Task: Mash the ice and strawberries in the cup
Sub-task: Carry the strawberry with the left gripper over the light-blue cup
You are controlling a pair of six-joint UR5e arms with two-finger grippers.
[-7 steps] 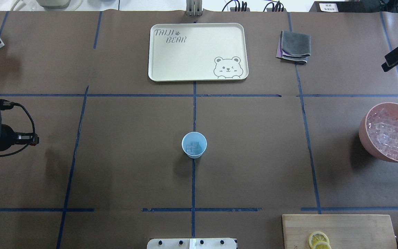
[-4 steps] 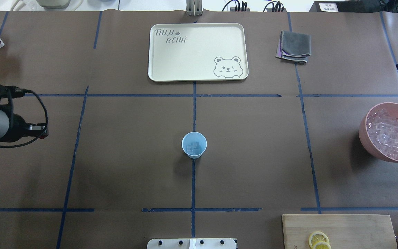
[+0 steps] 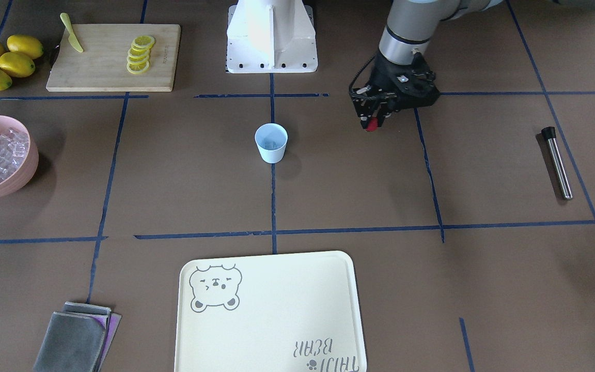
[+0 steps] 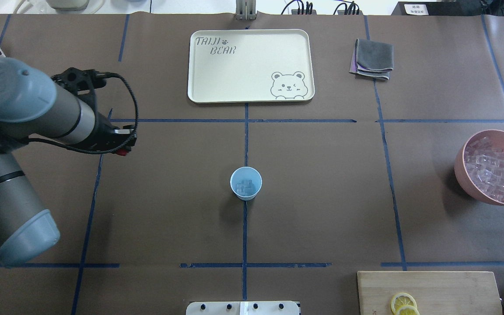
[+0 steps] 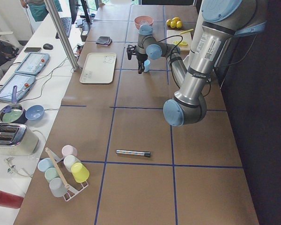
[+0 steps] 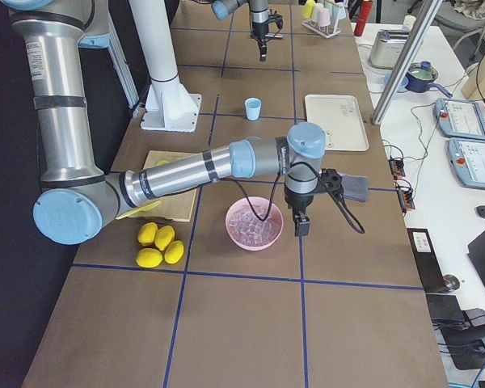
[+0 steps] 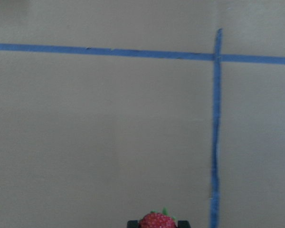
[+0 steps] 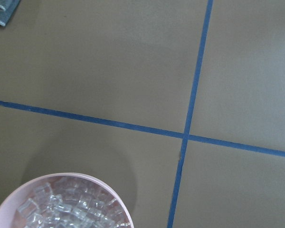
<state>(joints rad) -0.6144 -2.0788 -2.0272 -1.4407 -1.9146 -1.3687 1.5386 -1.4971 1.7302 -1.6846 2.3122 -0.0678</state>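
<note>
The pale-blue cup (image 4: 246, 183) stands upright at the table's middle with a few clear ice cubes (image 4: 245, 187) in it. It also shows in the front view (image 3: 271, 143). My left gripper (image 4: 124, 152) hangs above the table to the left of the cup, well apart from it, and is shut on a small red strawberry (image 7: 157, 221). The strawberry shows red at the fingertips in the front view (image 3: 371, 124). My right gripper (image 6: 301, 225) hangs beside the pink bowl; it shows only in the right side view, so I cannot tell whether it is open.
A pink bowl (image 4: 458, 168) full of ice stands at the right edge. A cream bear tray (image 4: 243, 74) and a folded grey cloth (image 4: 372, 59) lie at the far side. A steel muddler (image 3: 557, 163) lies on my left. A cutting board (image 3: 106, 67) holds lemon slices, with lemons (image 3: 0, 59) beside it.
My left arm has swung in from the left edge toward the middle and far side, carrying the strawberry. My right gripper has left the overhead view at the right edge.
</note>
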